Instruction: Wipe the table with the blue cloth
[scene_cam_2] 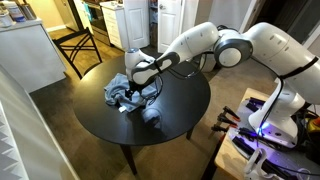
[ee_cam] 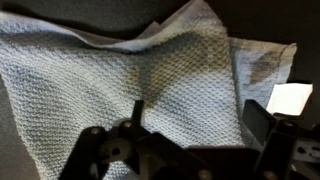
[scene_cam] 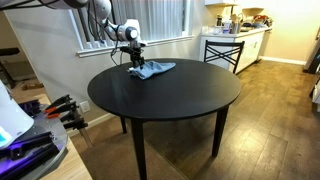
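The arm (scene_cam_2: 215, 45) reaches in low over the round black worktop (scene_cam: 170, 100). In an exterior view its white links stretch nearly level from the right and bend down at the wrist. The gripper (scene_cam: 134, 58) points downward over the left end of the blue cloth (scene_cam: 153, 70). The blue cloth lies rumpled at the far edge of the worktop, a little left of its middle. In an exterior view the gripper (scene_cam_2: 133, 88) sits right at the crumpled blue cloth (scene_cam_2: 120, 95), on the left part of the worktop (scene_cam_2: 175, 115); whether it presses on the fabric cannot be told there. In the wrist view the blue cloth (ee_cam: 120, 70) fills nearly the whole picture, spread out with a folded edge at the top. The fingers (ee_cam: 262, 125) stand at the bottom middle and bottom right, wide apart, with nothing pinched between them.
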Motion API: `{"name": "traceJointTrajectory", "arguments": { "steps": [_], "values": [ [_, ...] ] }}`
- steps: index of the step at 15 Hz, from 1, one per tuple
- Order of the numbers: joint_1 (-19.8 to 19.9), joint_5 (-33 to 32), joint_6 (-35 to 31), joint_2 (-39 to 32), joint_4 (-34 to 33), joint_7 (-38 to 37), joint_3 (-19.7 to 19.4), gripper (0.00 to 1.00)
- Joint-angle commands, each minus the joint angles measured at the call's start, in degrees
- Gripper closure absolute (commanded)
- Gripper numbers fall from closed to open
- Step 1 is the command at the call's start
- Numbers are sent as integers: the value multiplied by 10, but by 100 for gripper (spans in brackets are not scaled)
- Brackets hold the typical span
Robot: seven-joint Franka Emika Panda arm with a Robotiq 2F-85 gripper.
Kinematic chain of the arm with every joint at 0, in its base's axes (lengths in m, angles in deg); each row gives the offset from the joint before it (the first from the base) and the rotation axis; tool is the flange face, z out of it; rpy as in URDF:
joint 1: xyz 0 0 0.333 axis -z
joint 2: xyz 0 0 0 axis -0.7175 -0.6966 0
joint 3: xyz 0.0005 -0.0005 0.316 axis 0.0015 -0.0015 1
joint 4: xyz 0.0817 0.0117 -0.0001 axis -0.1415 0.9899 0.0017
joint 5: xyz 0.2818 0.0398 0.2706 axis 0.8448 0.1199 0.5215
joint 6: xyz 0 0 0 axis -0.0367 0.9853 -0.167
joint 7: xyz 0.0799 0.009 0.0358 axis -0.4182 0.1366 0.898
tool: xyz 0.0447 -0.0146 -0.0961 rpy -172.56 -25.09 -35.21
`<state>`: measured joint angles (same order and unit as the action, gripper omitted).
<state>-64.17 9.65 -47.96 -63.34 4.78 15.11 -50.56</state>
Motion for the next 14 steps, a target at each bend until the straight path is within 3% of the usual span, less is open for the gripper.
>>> {"name": "traceJointTrajectory", "arguments": {
  "steps": [1,8,13,14],
  "values": [
    [10,0,21,25,23,19,6,0],
    [9,-10,10,14,20,15,-31,0],
    [16,2,62,23,31,39,-13,0],
    [6,-6,40,1,2,11,-29,0]
  ]
}}
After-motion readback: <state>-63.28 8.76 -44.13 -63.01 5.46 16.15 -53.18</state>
